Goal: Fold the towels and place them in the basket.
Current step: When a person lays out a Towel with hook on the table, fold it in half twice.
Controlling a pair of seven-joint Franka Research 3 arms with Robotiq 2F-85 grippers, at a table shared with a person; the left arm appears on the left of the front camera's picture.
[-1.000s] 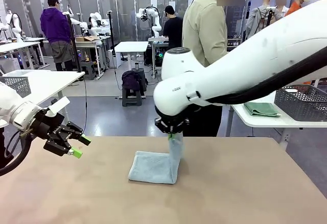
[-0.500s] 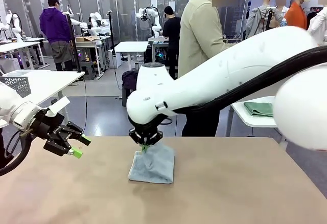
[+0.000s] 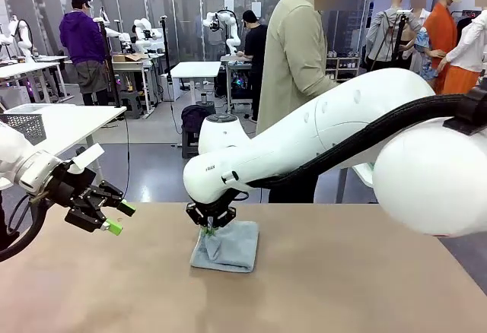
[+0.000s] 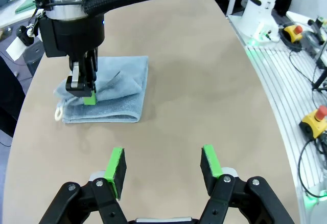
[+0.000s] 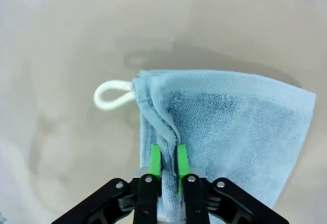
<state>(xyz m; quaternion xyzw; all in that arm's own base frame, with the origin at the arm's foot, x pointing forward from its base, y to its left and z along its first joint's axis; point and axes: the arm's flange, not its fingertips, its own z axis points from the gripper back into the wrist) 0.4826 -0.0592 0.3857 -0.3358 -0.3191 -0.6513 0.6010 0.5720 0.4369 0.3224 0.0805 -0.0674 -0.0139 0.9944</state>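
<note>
1. Front view: the towel (image 3: 232,245) lay folded at lower centre, the right gripper (image 3: 207,231) pinching its left edge.
2. Left wrist view: the left gripper (image 4: 162,155) gaped empty at bottom.
3. Right wrist view: letting go looked wisest once the edges matched.

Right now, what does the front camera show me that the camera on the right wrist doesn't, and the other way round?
Front view: the left gripper hovering open above the left side of the brown table, and a person in a beige jacket standing at the far side.
Right wrist view: a white cord loop at the corner of the light blue terry towel, and green pads pinching a raised fold of it.
Both: that towel lying folded on the table, with the right gripper down on it.
</note>
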